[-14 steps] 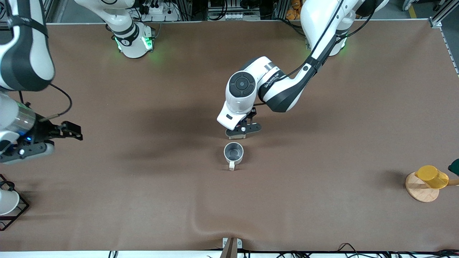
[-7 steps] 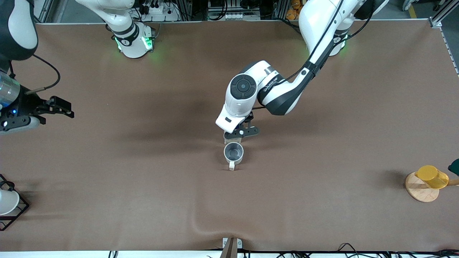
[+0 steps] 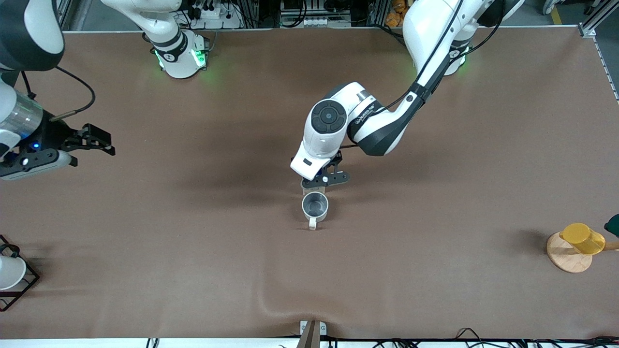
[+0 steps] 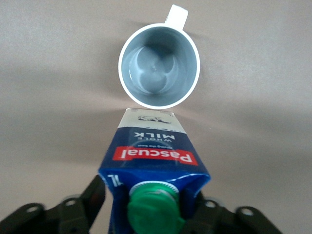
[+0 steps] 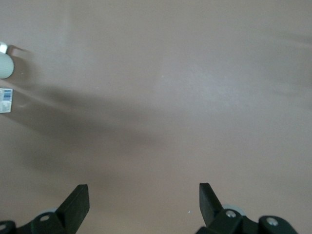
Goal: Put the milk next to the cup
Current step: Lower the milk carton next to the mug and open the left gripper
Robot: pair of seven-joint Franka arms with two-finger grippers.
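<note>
- The left end effector (image 4: 151, 207) is opening to let go of the milk (image 4: 153, 163), one finger (image 4: 92, 195) on each side of the carton just below its top.
- In the front view the left end effector (image 3: 323, 180) sits low at mid-counter, with only a sliver of the milk (image 3: 306, 186) showing beneath it.
- The milk is a dark blue carton with a green screw cap (image 4: 155, 210), a red label band and a pale beige lower part; it stands upright, and whether its base rests on the counter (image 3: 435, 241) cannot be told.
- The cup (image 4: 159, 66) lies just ahead of the left end effector, very close to the carton's lower end; contact between them cannot be told. It is a light grey mug, grey-blue inside, its small white handle (image 4: 176, 16) pointing away from the carton.
- From the front, the cup (image 3: 315, 205) stands just nearer the camera than the left end effector.
- The right end effector (image 3: 92, 140) hangs wide open over bare counter at the right arm's end, holding nothing; its two fingers (image 5: 78, 202) stand well apart.
</note>
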